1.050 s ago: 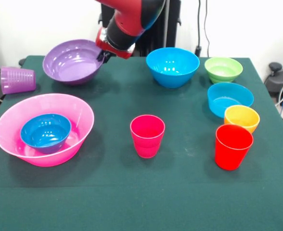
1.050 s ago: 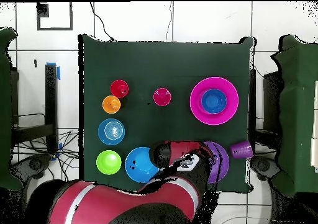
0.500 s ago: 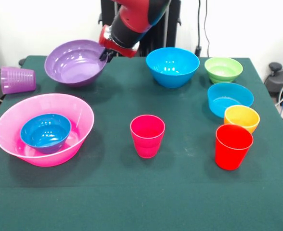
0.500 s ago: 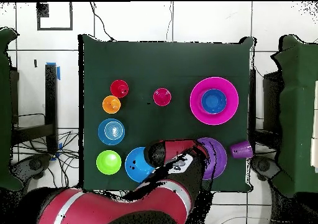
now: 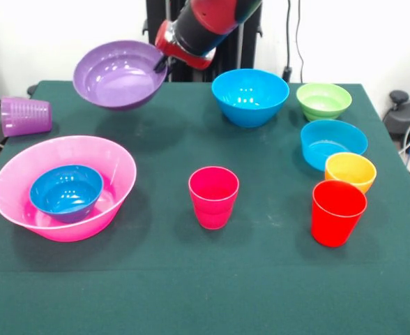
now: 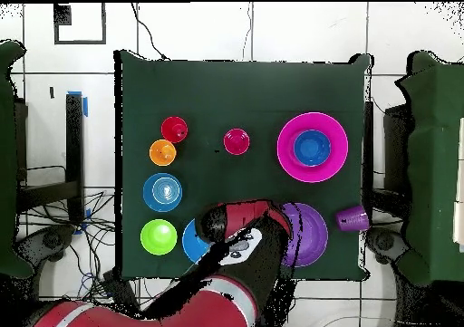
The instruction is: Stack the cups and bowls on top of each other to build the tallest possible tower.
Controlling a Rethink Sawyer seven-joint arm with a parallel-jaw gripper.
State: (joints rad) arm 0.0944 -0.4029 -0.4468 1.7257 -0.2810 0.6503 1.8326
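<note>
My gripper (image 5: 162,64) is shut on the right rim of the large purple bowl (image 5: 120,75), which hangs tilted above the table's back left with its shadow under it. In the overhead view the purple bowl (image 6: 310,234) shows beside my arm. The huge pink bowl (image 5: 116,187) sits front left with the small dark blue bowl (image 5: 66,192) inside it. A magenta cup (image 5: 213,197) stands mid-table and a red cup (image 5: 338,212) at the right. The translucent purple cup (image 5: 25,116) lies on its side at the left edge.
The large blue bowl (image 5: 250,96) stands just right of the gripper. Down the right side stand the green bowl (image 5: 323,100), the cyan bowl (image 5: 332,143) and the small orange bowl (image 5: 350,171). My arm covers part of the blue bowl (image 6: 193,242) in the overhead view.
The gripper has risen with the purple bowl, lifting it off the table and carrying it slightly right in the front view. Everything else stays put.
</note>
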